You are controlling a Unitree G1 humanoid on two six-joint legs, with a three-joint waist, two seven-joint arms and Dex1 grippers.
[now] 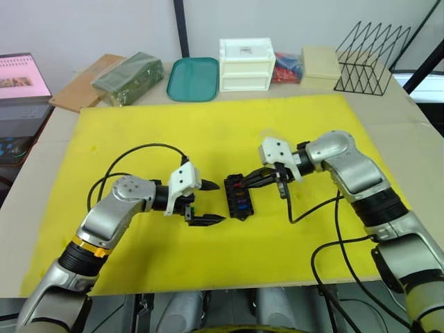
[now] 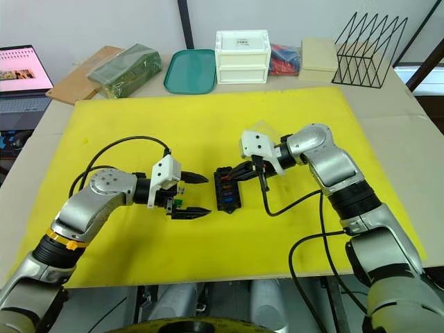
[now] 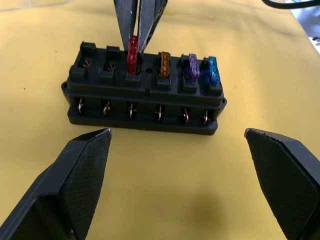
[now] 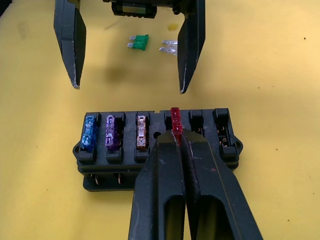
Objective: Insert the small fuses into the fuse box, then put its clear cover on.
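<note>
Yellow matting covers your bench, with a green tray, white drawers and a wire rack pushed to the 12 o'clock edge, out of the work; the fuse box sits at the mat's centre, between your two grippers, so either can reach it.

Your right gripper comes in from 3 o'clock with its fingers pressed together on a red fuse, pinching it upright over the fourth slot, so I judge it is being seated; blue, purple and tan fuses already stand in the three slots beside it, and two slots are empty.

Your left gripper waits at 9 o'clock of the box, fingers spread wide and holding nothing; a green fuse and a clear one lie on the mat under it, likely next.

You cannot tell how deep the red fuse sits, as the fingers hide its blades; the cover is hard to make out, perhaps the faint pale shape at 12 o'clock of the right gripper.
</note>
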